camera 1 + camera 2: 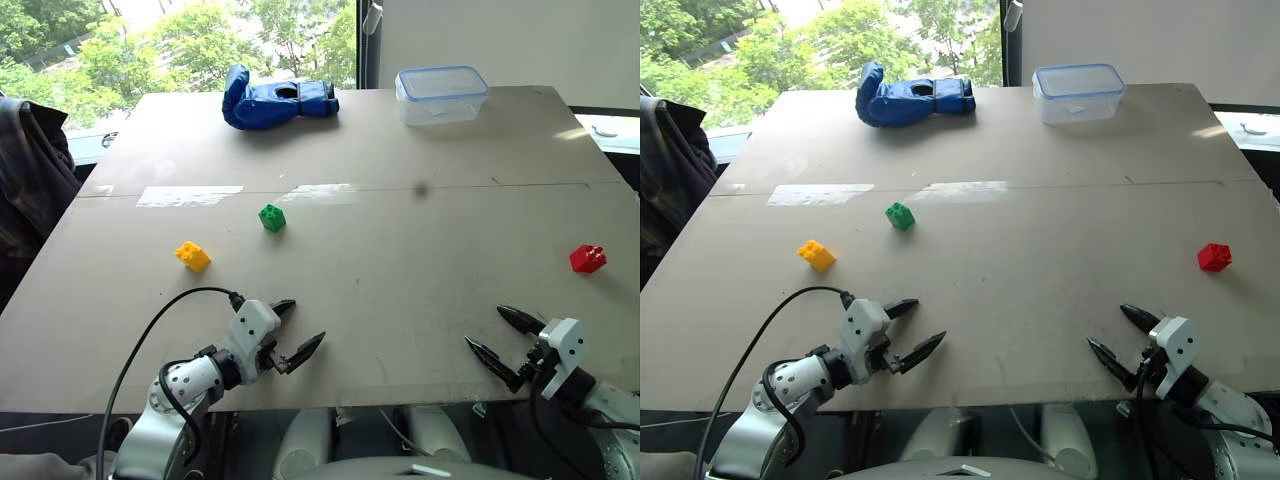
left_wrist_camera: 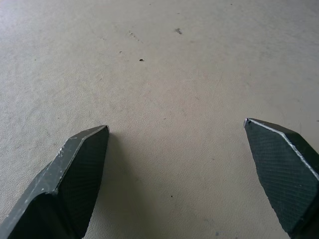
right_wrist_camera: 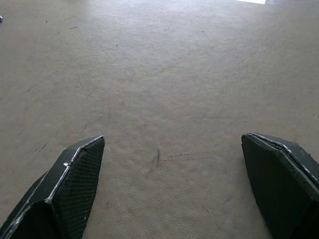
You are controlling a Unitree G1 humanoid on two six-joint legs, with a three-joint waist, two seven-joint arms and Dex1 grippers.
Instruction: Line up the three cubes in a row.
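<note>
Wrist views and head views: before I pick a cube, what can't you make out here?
- Clear plastic box, head views: contents unreadable through the cloudy walls.
- Red cube, green cube, yellow cube, head views: too small to count studs.
- Blue glove: its far side is hidden by itself.
- Dark garment: cut off by the left edge.

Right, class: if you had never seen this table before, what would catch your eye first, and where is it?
Three small toy bricks lie scattered on the grey table: the yellow brick and green brick towards the left, the red brick far off right. At the far edge lie a blue glove and a clear plastic box. Near the front edge, the left gripper and right gripper are open, holding nothing.
</note>
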